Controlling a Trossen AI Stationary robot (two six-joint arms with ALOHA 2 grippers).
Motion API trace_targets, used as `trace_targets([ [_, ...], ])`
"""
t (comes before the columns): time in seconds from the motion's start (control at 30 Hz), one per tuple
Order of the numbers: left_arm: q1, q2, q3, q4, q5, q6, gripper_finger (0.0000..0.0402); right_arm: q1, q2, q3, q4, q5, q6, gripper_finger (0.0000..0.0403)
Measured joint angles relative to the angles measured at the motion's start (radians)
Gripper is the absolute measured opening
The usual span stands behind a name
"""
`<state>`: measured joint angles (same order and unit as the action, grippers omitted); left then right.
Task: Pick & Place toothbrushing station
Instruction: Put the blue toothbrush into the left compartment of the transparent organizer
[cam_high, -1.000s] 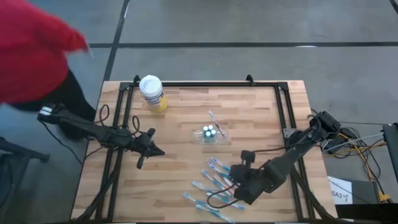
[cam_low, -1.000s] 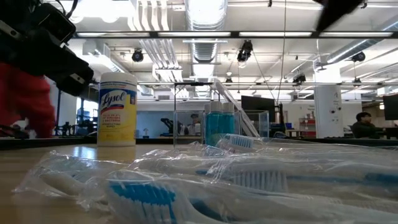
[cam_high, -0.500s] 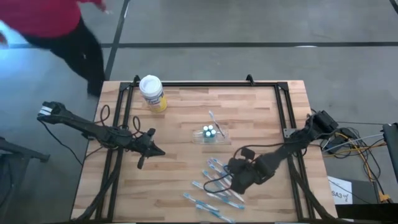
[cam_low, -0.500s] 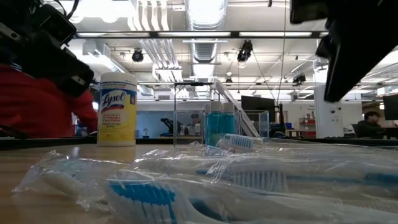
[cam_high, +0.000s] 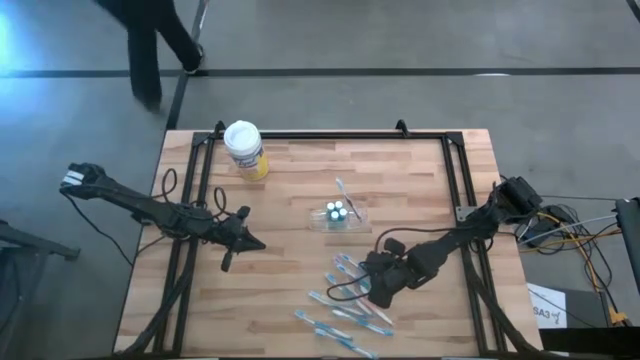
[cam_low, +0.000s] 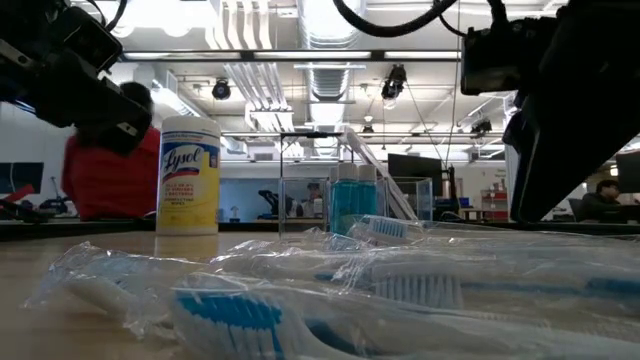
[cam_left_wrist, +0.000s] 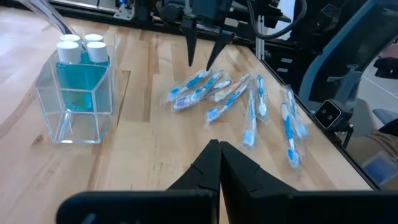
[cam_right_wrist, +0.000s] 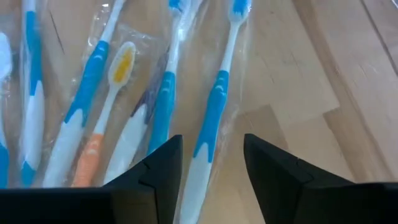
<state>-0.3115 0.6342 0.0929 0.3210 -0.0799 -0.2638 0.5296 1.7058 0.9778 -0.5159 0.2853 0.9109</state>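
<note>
Several thin blue-and-white toothbrushes (cam_high: 345, 295) in clear wrappers lie flat on the wooden table near its front edge, also in the left wrist view (cam_left_wrist: 239, 102). My right gripper (cam_right_wrist: 211, 165) hangs open just over them, fingers pointing steeply down. One wrapped toothbrush (cam_right_wrist: 212, 115) lies below the gap and touches neither finger. Mid-table, a clear plastic pouch (cam_left_wrist: 76, 93) stands upright with four white-topped tubes (cam_high: 338, 211) inside. My left gripper (cam_high: 247, 241) waits shut over the table's left half, holding nothing.
A yellow canister (cam_high: 246, 150) with a white lid stands at the far left of the table. A black frame rail (cam_high: 330, 135) runs along the far edge and down both sides. Bare wood lies between the pouch and my left gripper. A person walks on the floor beyond the far left corner.
My right gripper has come down toward the toothbrushes, shifting a little toward the table's left edge, and now shows in the low view from above. The person in red behind the far left corner is still walking there. The toothbrushes and pouch have not moved.
</note>
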Motion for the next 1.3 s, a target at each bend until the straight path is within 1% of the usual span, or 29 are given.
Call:
trace_targets([
  [0.23,0.000,0.000,0.000,0.000,-0.013,0.000,0.0005,-0.006,0.009,-0.043,0.035,0.001,0.010,0.0166],
  [0.37,0.000,0.000,0.000,0.000,-0.013,-0.016,0.0005,-0.010,0.012,-0.064,0.086,0.001,0.002,0.0160],
  [0.67,0.000,0.000,0.000,0.002,-0.026,-0.001,0.0005,-0.012,0.012,-0.087,0.092,0.001,-0.005,0.0144],
  [0.83,0.000,0.000,0.000,0.002,-0.025,-0.008,0.0005,-0.020,0.011,-0.129,0.144,0.001,-0.006,0.0136],
  [0.97,0.000,0.000,0.000,0.002,-0.026,-0.003,0.0005,-0.022,0.009,-0.145,0.154,0.002,-0.005,0.0129],
  [1.03,0.000,0.000,0.000,0.004,-0.026,0.001,0.0005,-0.022,0.009,-0.146,0.153,0.005,-0.005,0.0119],
  [1.1,0.000,0.000,0.000,0.005,-0.027,0.004,0.0005,-0.022,0.007,-0.146,0.149,0.006,-0.008,0.0100],
  [1.23,0.000,0.000,0.000,0.009,-0.026,0.004,0.0005,-0.023,-0.014,-0.138,0.117,0.008,-0.062,0.0046],
  [1.3,0.000,0.000,0.000,0.010,-0.026,0.003,0.0005,-0.023,-0.036,-0.131,0.112,0.029,-0.083,0.0022],
])
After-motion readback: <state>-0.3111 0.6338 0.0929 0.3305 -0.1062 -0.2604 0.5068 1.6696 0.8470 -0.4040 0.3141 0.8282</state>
